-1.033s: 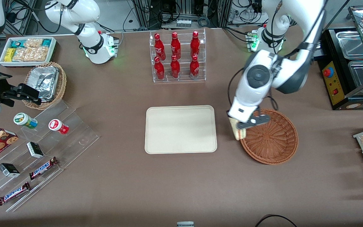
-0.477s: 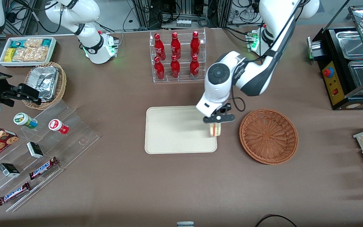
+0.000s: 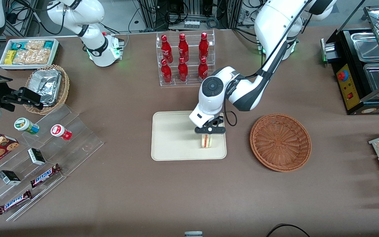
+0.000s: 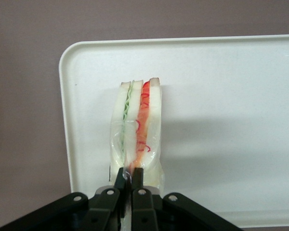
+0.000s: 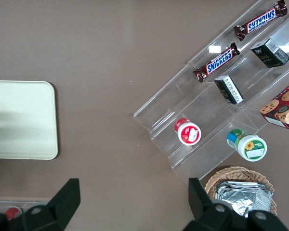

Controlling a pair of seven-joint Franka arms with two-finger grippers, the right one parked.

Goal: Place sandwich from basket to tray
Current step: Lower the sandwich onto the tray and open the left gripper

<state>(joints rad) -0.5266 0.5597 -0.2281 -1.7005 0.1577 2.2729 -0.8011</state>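
My left gripper (image 3: 209, 130) is over the cream tray (image 3: 173, 138), at its end nearest the basket, shut on the sandwich (image 3: 206, 141). The sandwich is a pale wedge with green and red filling; it hangs from the fingers just above or on the tray floor, I cannot tell which. In the left wrist view the black fingers (image 4: 136, 177) pinch the sandwich (image 4: 137, 130) by its wrapped edge, over the tray (image 4: 241, 96). The reddish-brown wicker basket (image 3: 280, 142) sits empty beside the tray, toward the working arm's end of the table.
A clear rack of red bottles (image 3: 185, 59) stands farther from the camera than the tray. Toward the parked arm's end are a tan wicker basket with foil containers (image 3: 46, 87), a white snack bin (image 3: 28, 52) and a clear stepped display with snack bars (image 3: 38, 158).
My gripper has carried the sandwich from the basket's rim across to the tray and lowered it toward the tray floor. The basket is left empty.
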